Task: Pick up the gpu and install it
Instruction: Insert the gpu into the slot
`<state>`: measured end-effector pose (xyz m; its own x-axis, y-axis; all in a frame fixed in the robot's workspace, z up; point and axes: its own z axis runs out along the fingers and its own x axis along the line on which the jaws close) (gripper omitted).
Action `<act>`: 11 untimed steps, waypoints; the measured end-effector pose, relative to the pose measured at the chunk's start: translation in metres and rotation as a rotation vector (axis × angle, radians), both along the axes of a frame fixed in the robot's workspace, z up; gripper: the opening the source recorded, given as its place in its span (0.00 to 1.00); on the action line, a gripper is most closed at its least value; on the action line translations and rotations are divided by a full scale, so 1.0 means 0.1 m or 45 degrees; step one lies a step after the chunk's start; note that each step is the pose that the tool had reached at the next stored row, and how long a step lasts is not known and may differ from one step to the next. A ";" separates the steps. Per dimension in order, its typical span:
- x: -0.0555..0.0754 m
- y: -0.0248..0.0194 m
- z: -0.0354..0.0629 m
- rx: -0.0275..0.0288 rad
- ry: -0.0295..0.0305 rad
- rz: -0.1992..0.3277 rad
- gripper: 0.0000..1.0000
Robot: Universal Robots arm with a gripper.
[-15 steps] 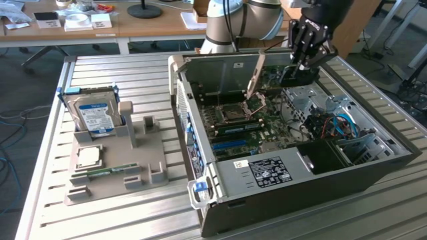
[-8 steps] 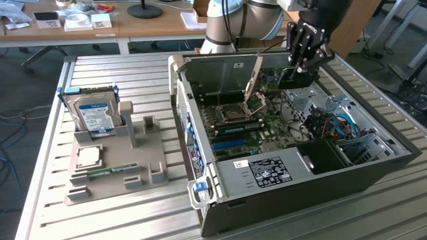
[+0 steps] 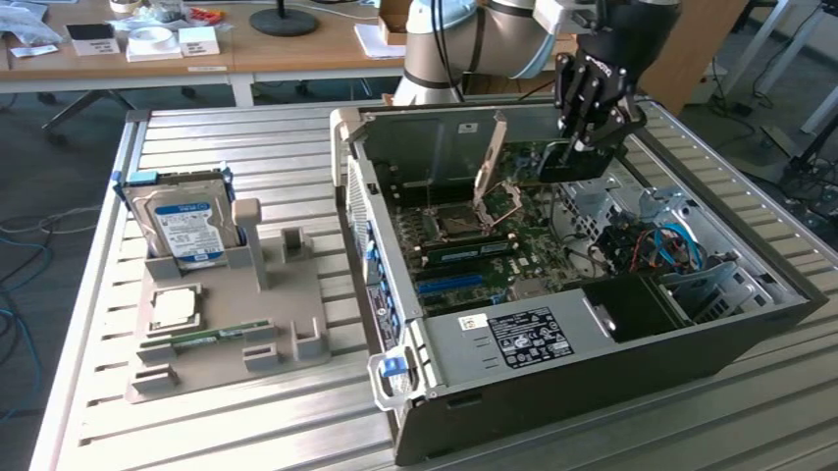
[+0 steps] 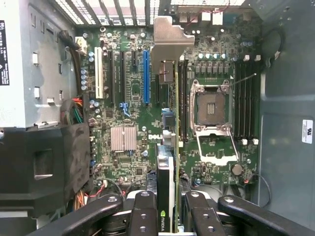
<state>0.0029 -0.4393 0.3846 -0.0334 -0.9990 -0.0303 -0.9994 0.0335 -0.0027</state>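
The gripper (image 3: pixel 592 123) is clenched on the gpu (image 3: pixel 576 163), holding it edge-down over the motherboard (image 3: pixel 492 245) at the far end of the open computer case (image 3: pixel 550 343). In the wrist view the card lines up between the blue expansion slot (image 4: pixel 146 76) and the CPU socket (image 4: pixel 211 108). A hard drive (image 3: pixel 190 224) stands well apart on the exterior view's left.

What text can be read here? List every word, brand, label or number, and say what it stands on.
"NVIDIA": on the gpu, gripped by the end effector.
Blue label on the hard drive: too small to read.
Black label on the computer case: print too blurred to read.
White sticker on the case's inner wall: a mark, not legible.
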 end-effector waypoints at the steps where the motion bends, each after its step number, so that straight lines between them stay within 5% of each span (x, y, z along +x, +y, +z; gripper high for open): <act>1: 0.00 -0.009 -0.007 0.0002 0.0000 0.000 0.27; 11: -0.08 -0.021 -0.132 0.0002 0.0000 0.000 0.27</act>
<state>-0.0056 -0.4413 0.3715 -0.0336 -0.9990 -0.0305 -0.9994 0.0337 -0.0027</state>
